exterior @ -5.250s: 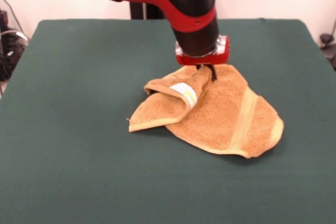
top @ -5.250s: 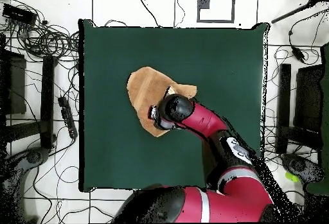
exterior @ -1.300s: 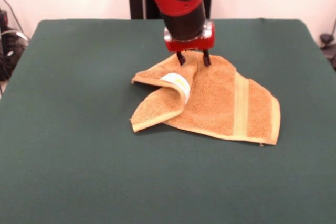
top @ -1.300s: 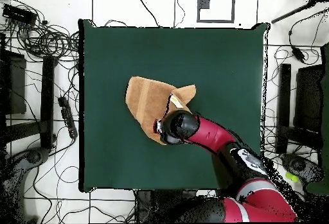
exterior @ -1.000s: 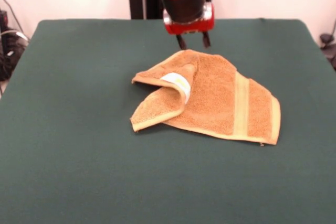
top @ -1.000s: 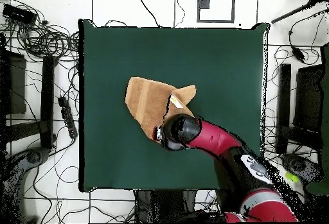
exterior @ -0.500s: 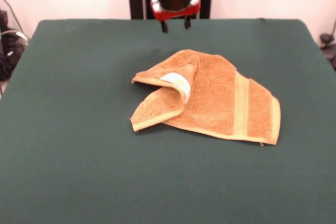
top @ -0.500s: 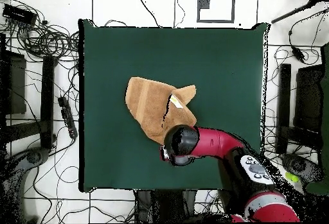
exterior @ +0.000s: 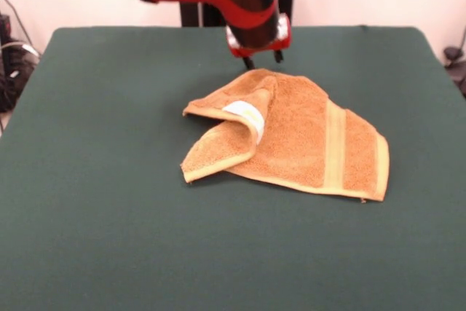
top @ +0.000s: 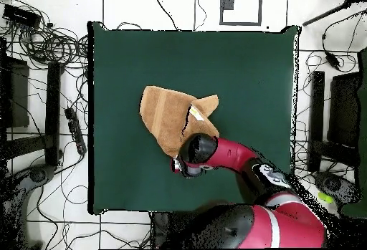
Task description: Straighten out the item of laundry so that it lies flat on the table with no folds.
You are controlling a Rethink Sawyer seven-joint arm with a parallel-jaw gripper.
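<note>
Front view: the small golden-orange terry-cloth towel point(exterior: 295, 140) lies near the middle of the large dark green cloth-covered table point(exterior: 102, 238). Its right part is spread flat, with a paler woven band point(exterior: 334, 145) running across it. Its left corner is folded over on top, making a raised flap point(exterior: 218, 140) with the small white label point(exterior: 246, 114) facing up. The red and black arm's gripper point(exterior: 262, 58) hangs just above the towel's far edge, apart from the cloth and holding nothing. Two dark tips show under the red collar with a gap between them, so it looks parted, though how wide is hard to judge.

The risk from here is a poor choice of hold. A pinch at the far edge, where the layers bunch, could take both layers and drag the whole towel instead of opening the fold. The loose terry could also slip free midway and fall back creased.

Overhead view: the towel point(top: 168, 114) sits left of the table's point(top: 244, 68) centre, with the folded corner pointing right. The arm's wrist covers the gripper and the nearest edge of the cloth, so its fingers cannot be seen here, and the fold's lower layer is hidden in both views.
</note>
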